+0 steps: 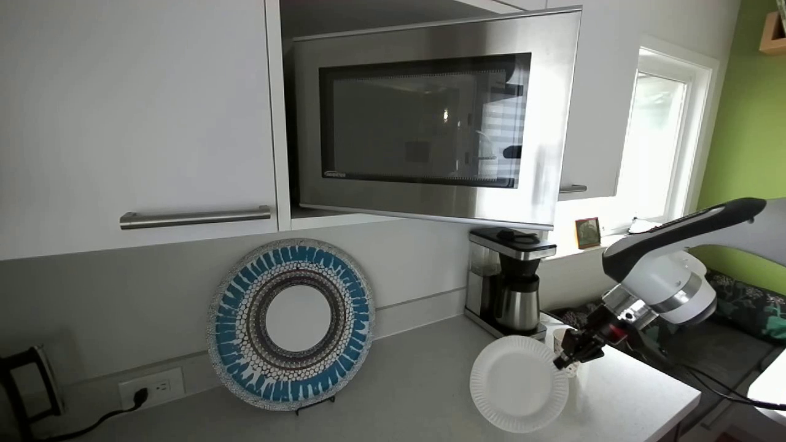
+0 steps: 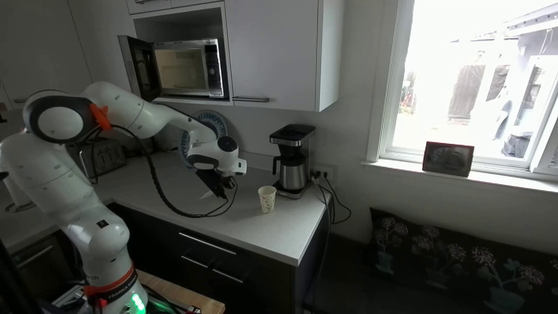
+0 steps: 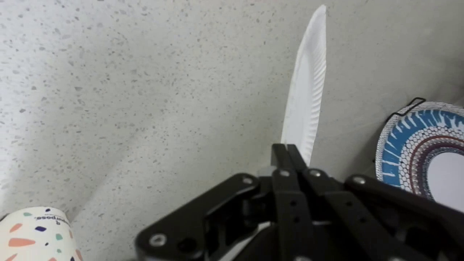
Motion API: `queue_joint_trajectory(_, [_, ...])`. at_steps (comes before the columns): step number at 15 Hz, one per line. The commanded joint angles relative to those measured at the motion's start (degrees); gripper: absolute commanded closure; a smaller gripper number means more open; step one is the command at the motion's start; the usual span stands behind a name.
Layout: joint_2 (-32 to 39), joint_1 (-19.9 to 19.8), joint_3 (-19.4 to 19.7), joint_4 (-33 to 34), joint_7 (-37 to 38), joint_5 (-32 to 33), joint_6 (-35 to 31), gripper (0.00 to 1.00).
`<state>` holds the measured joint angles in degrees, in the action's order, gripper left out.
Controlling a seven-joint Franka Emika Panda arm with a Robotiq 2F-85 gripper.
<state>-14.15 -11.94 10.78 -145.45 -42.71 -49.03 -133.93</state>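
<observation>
My gripper: jaws pressed together, pinching a white paper plate by its rim; I reach down at a slant over the counter
Paper plate: in my grip, tilted up on edge rather than flat; its face shows almost whole in an exterior view, while in the wrist view I see it as a thin ribbed sliver; whether its lower rim meets the counter I cannot tell
Paper cup: upright on the counter, pale with coloured flecks; near my gripper and apart from it
Coffee maker: just behind the cup; a steel carafe sits in it
Decorated disc: upright toward the back of the counter; a blue ring circles its white centre
Microwave: up in the white cabinet; its door stands open
Framed picture: on the window sill, well apart from me
</observation>
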Motion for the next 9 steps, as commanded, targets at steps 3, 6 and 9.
queue_joint_trajectory(3, [-4.6, 1.1, 2.7, -1.7, 0.2, 0.5, 3.3, 0.99])
queue_joint_trajectory(6, [-5.4, 1.0, 3.3, -1.8, 0.1, 0.4, 4.9, 0.99])
queue_joint_trajectory(9, [-5.3, 1.2, 3.3, -1.9, 0.1, 0.4, 4.9, 0.99])
